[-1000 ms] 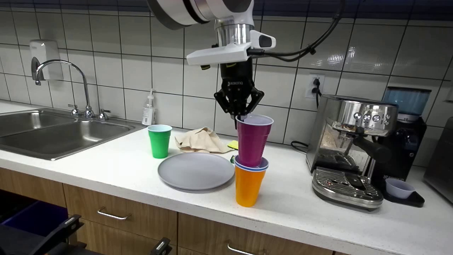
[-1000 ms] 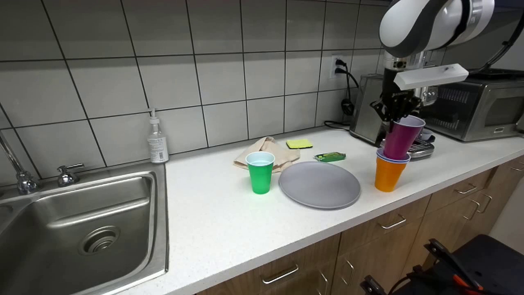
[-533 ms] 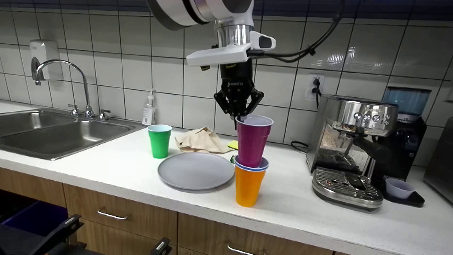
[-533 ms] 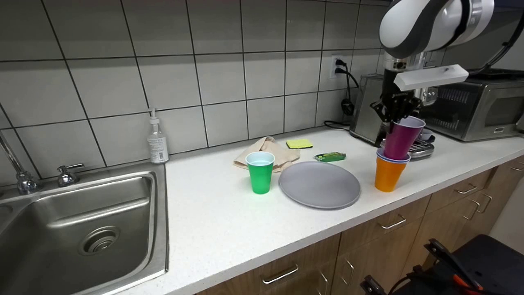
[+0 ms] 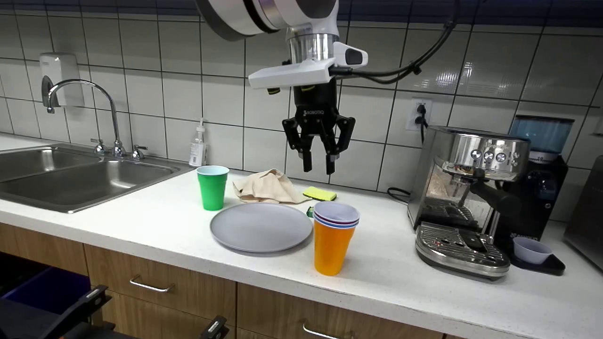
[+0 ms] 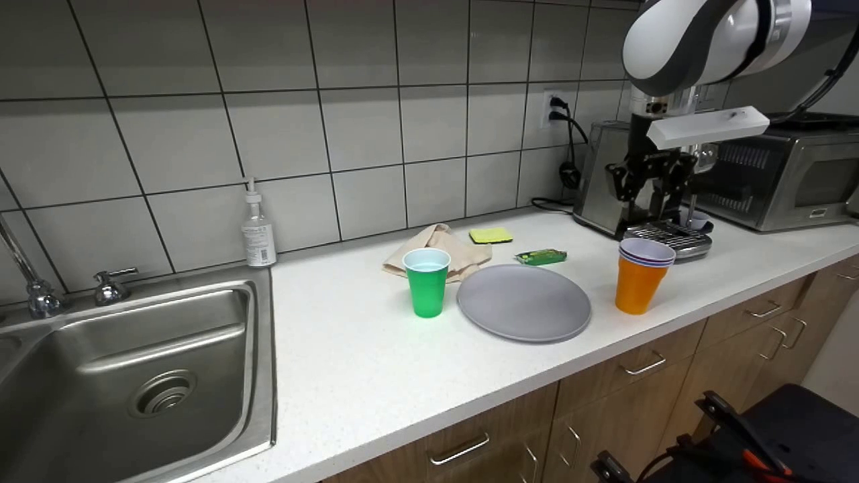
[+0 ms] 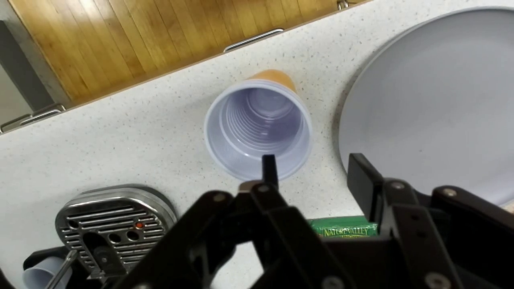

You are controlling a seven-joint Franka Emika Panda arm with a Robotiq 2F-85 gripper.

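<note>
The white tabletop (image 5: 386,263) is running along a tiled wall (image 5: 226,94), with wooden drawers (image 5: 198,292) lying beneath. A steel sink (image 6: 264,376) is occupying one end; a coffee machine (image 5: 452,150) and a microwave (image 6: 778,181) are standing toward the opposite end. A grey plate (image 5: 261,227) is lying flat between an upright green cup (image 5: 212,188) and the orange cup stack (image 5: 333,249), which is standing near the front edge. A cloth (image 5: 271,187), a sponge (image 5: 320,193) and a snack packet (image 6: 541,257) are lying on the wall side of the plate. The end effector (image 5: 319,166) is hanging higher than the orange cup stack, clear of its rim, with its fingers (image 7: 362,182) spreading partway and gripping nothing. In the wrist view, it is partly hiding the snack packet.
</note>
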